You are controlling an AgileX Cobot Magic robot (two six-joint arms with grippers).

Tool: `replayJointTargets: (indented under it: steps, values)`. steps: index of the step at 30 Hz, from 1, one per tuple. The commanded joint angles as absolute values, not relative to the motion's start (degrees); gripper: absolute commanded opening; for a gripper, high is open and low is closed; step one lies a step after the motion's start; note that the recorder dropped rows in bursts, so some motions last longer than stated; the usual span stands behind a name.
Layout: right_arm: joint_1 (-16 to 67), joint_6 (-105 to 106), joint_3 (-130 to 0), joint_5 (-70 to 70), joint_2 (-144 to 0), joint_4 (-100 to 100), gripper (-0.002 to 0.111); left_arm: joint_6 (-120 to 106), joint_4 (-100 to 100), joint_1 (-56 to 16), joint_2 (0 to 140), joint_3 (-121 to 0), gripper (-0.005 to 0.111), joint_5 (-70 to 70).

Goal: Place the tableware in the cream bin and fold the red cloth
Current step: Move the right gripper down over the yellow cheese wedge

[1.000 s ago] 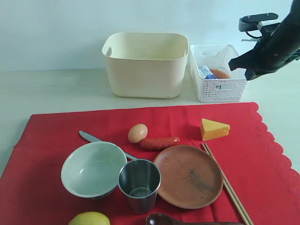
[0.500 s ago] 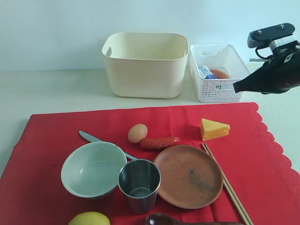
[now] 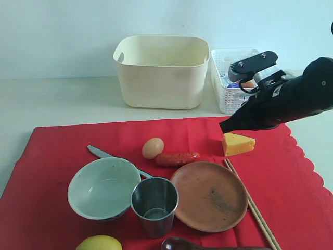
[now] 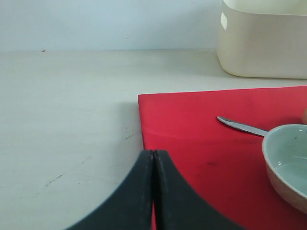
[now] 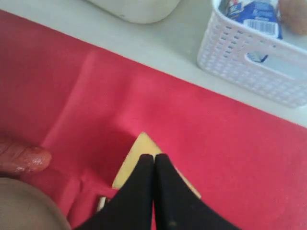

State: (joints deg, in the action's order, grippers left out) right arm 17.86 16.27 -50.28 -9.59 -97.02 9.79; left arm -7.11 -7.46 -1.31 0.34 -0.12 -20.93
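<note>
Over the cheese (image 3: 238, 144), right pincer (image 3: 223, 128) tilts down (closed).

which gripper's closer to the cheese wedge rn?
Right. The right gripper hovers shut just over the cheese; the left gripper is shut at the red cloth's opposite edge.

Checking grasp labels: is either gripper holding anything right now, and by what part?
Nothing is held. Left gripper: shut, empty, at the edge of the red cloth. Right gripper: shut, empty, over the cheese.

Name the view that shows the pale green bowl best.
Exterior view: the whole bowl shows, rim and inside. The left wrist view catches only one cropped side; the right wrist view shows none of it.
</note>
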Motion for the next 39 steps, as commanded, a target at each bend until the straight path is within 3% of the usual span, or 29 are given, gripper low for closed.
replayJointTargets:
  steps: [1, 5, 9, 16, 19, 24, 39]
  values:
    - [18.36, 16.25, -50.9, -13.37, -97.08, 10.55, 0.0, -6.97, -7.7, -1.73, 0.0, 0.0, 0.0, -20.38]
    - [18.36, 16.25, -53.87, -19.65, -97.11, 10.55, 0.004, -6.97, -7.7, -1.73, 0.0, 0.0, 0.0, -20.38]
    - [18.36, 16.25, -57.2, -26.44, -97.22, 10.55, 0.018, -6.97, -7.7, -1.73, 0.0, 0.0, 0.0, -20.38]
    - [18.36, 16.25, -62.51, -36.04, -99.62, 10.44, 0.06, -6.97, -7.7, -1.73, 0.0, 0.0, 0.0, -20.38]
    - [18.36, 16.41, -63.99, -37.93, -101.06, 8.43, 0.071, -6.97, -7.7, -1.73, 0.0, 0.0, 0.0, -20.38]
    - [18.36, 16.41, -64.4, -38.44, -103.32, 1.89, 0.076, -6.97, -7.7, -1.73, 0.0, 0.0, 0.0, -20.38]
    - [18.36, 28.29, -64.4, -34.28, -106.82, -2.02, 0.076, -6.97, -7.7, -1.73, 0.0, 0.0, 0.0, -20.38]
